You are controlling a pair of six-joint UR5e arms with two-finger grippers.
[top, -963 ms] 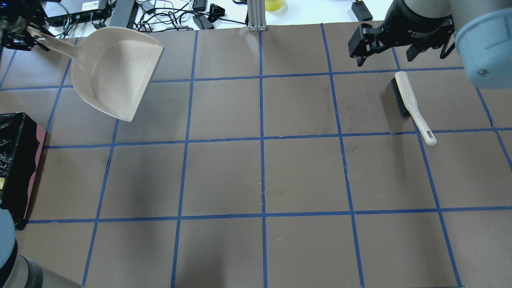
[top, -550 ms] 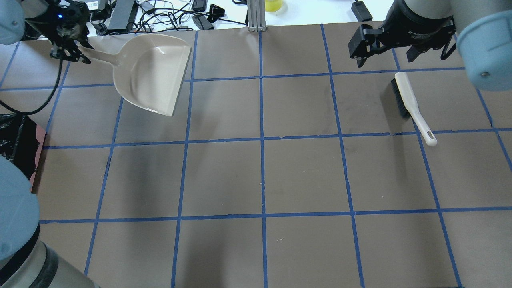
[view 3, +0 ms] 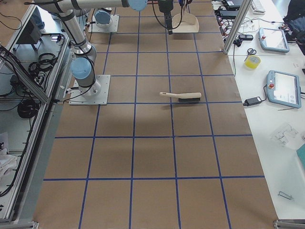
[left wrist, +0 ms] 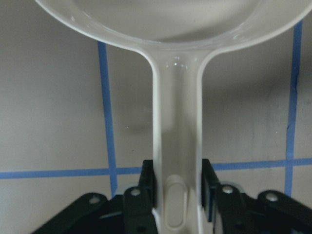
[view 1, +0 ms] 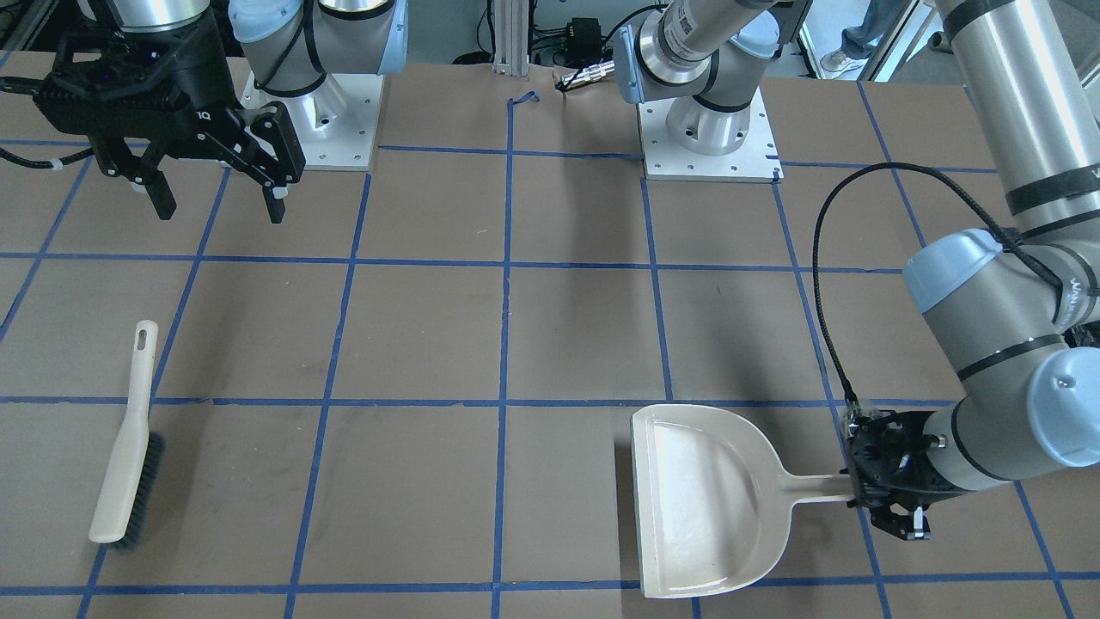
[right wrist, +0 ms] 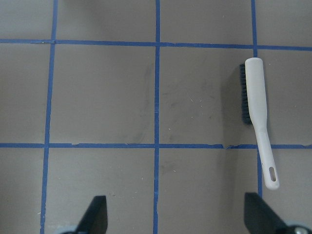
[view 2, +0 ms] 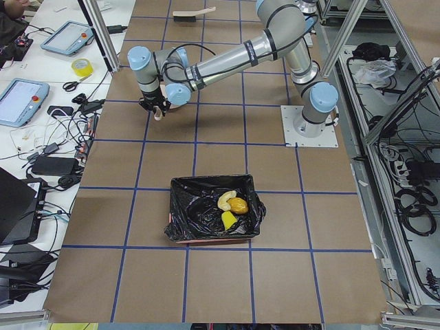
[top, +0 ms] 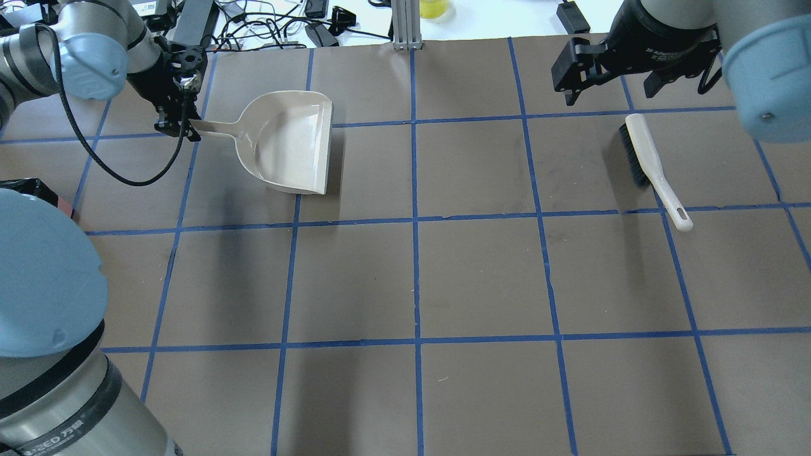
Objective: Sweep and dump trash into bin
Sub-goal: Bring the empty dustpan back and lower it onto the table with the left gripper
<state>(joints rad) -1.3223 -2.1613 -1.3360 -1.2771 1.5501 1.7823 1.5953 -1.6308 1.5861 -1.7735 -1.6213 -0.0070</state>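
Beige dustpan lies level and low over the brown paper table. The left gripper clamps the end of its handle, with that arm stretched far forward. The right gripper hangs pointing down with its jaws wide apart, near the brush. The trash lies inside the bin.

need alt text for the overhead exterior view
The left end effector grips the handle of an empty beige dustpan at the far left of a brown table gridded with blue tape. At far right, the right end effector hangs open above a white brush lying on the table.
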